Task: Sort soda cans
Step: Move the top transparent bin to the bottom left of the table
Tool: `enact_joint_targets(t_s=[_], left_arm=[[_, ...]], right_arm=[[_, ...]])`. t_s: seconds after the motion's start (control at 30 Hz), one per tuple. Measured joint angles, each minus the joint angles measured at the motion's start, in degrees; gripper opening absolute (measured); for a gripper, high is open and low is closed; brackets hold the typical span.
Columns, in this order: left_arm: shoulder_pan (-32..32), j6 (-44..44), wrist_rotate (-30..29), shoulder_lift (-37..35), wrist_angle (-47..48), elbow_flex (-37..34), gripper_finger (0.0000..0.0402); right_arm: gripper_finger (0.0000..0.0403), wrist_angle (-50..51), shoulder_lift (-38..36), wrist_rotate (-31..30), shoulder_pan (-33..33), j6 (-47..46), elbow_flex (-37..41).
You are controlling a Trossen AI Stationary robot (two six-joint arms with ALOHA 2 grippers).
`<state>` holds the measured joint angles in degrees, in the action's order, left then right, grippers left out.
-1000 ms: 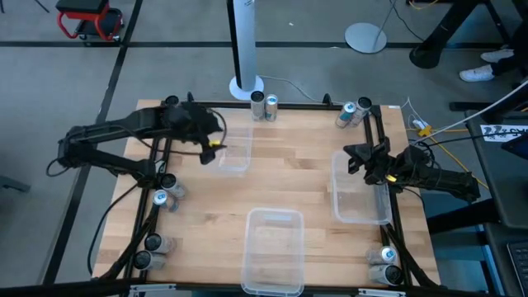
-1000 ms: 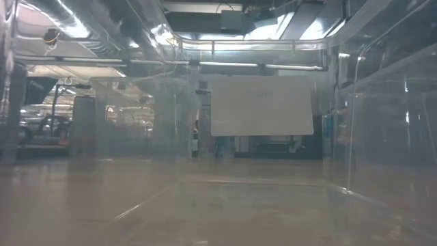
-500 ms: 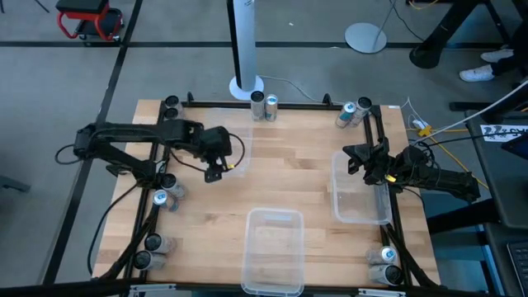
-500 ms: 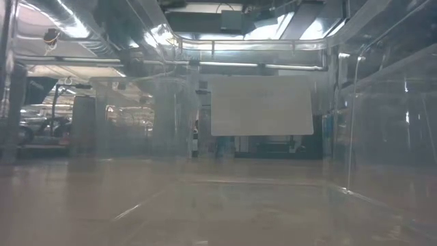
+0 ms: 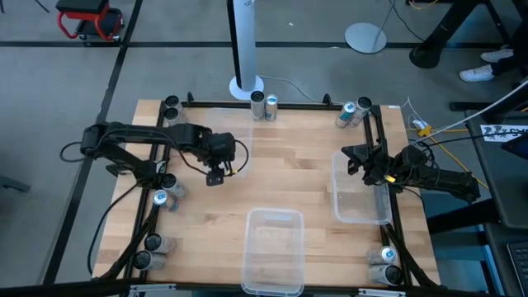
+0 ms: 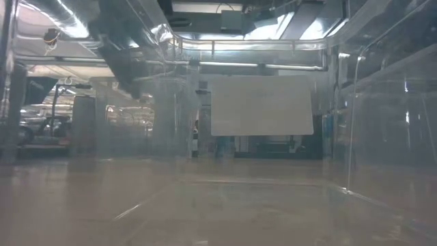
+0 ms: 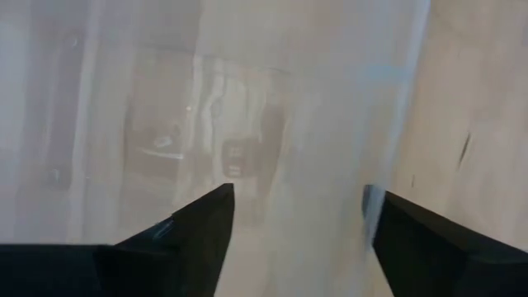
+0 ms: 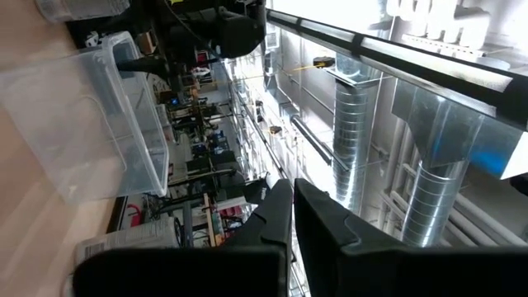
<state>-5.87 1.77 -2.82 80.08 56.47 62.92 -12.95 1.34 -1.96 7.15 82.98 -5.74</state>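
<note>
left gripper [image 5: 216, 176] jaws apart, empty | right gripper [image 5: 353, 162] jaws closed | soda cans [image 5: 264, 105] labels unreadable

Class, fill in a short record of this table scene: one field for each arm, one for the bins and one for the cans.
left gripper: over the far-left clear bin, jaws apart, holding nothing
right gripper: at the right-hand bin, jaws shut, empty
front bin: near the front edge, no cans in it
soda cans: standing in pairs at the table's edges, such as the far-edge pair and the left-edge pair; none in any bin
</note>
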Motion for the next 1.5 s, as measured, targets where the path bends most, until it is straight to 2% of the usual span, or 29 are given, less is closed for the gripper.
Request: enact_joint_targets(t_s=[0.47,0.7,0.9,1.2,1.5], left_arm=[[2.2,-1.9,-1.1,1.8,-0.3,0.1,0.002],[5.0,1.5,-3.3,1.7,0.7,0.2,0.0029],[9.4,6.8,-3.2,1.8,5.2,2.8,0.0015],[18.6,17.5,-3.1,1.8,6.2,3.6,0.0019],[30.4,31.2,-3.3,1.9,5.7,3.6,0.0023]], right_arm=[[0.0019,-0.1,0.0,0.0,0.0,0.0,0.0],[0.0019,-0.1,0.0,0.0,0.0,0.0,0.0],[0.0019,-0.1,0.0,0.0,0.0,0.0,0.0],[0.0019,-0.2,0.0,0.0,0.0,0.0,0.0],[0.0019,1.4,0.0,0.0,0.0,-0.2,0.0]])
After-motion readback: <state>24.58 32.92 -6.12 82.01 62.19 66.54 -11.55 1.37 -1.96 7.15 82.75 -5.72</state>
